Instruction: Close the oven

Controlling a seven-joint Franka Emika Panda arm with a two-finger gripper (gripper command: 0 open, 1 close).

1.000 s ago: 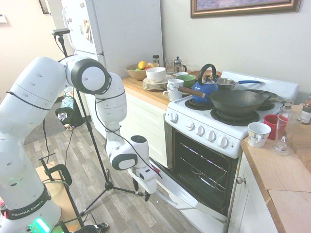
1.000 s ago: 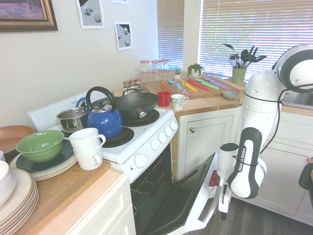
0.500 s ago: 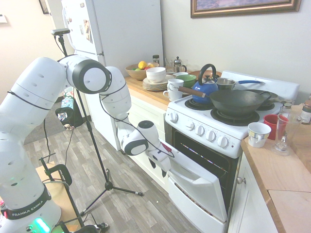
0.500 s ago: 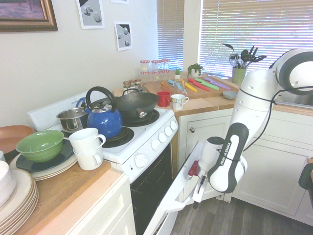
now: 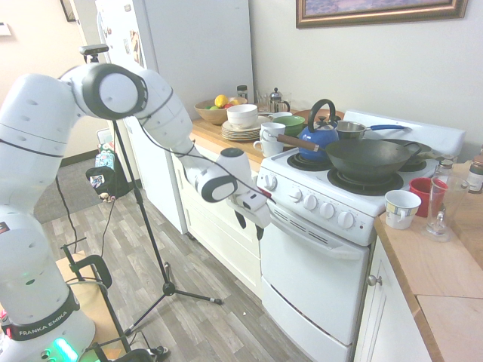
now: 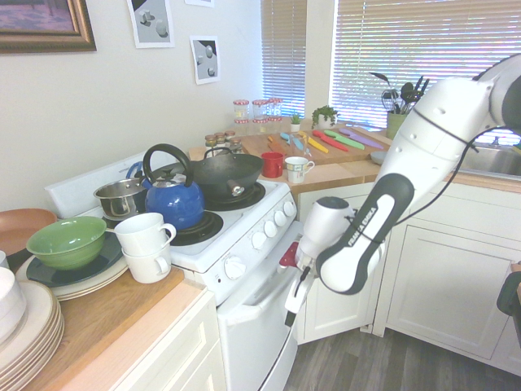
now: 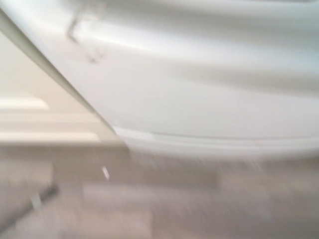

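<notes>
Parting dark, tapered fingertips (image 5: 261, 233), the empty hand (image 5: 250, 227) hangs beside the smooth, closed white door (image 5: 313, 279)

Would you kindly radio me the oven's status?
Gripper at door's front, fingers apart. Oven door up, looks closed or nearly. Nothing visible blocking it.
</notes>
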